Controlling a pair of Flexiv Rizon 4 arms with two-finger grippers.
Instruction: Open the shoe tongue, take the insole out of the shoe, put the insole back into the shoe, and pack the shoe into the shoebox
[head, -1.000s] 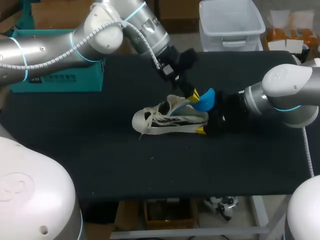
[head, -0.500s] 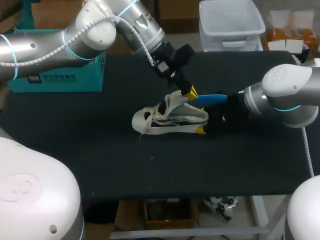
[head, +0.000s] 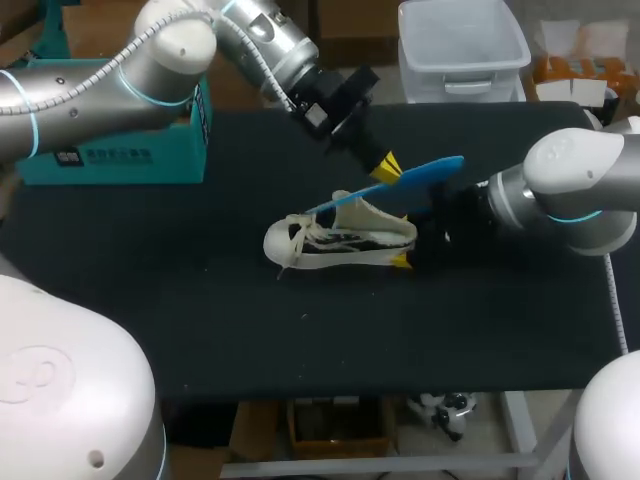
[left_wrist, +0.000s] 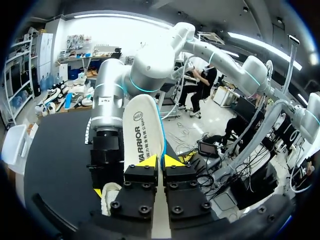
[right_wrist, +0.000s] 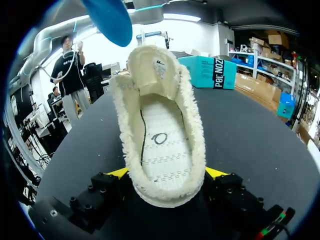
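**Insole out of the shoe, next to go back in**

We judge the take-out step as good as done. The blue insole (head: 430, 172) hangs in the air above the shoe (head: 340, 242). Its left end dips toward the shoe's mouth and its right end rises over the heel. We cannot tell whether the low end touches the tongue. In the right wrist view the shoe's inside is bare, down to the white lining.

The left fingers (head: 387, 167) are pinched on the insole from two sides, near its middle, with the yellow tips almost meeting. The right fingers (head: 400, 262) stand wide apart with the heel between them, one yellow tip against each side. That steadies the shoe on the counter (head: 300, 330), toe to the left.

The left arm (head: 150, 60) comes in from the far left and slants down across the counter, its wrist above and behind the shoe. The right arm (head: 570, 190) lies low from the right, level with the heel.

In our judgement the next move is to feed the insole back in. Its low end should go toe-first under the tongue, and the rest should be laid flat toward the heel while the right fingers hold the shoe firm. The woolly rim may catch the insole's edge. The teal shoebox (head: 110, 150) waits at the far left, well apart from the shoe.
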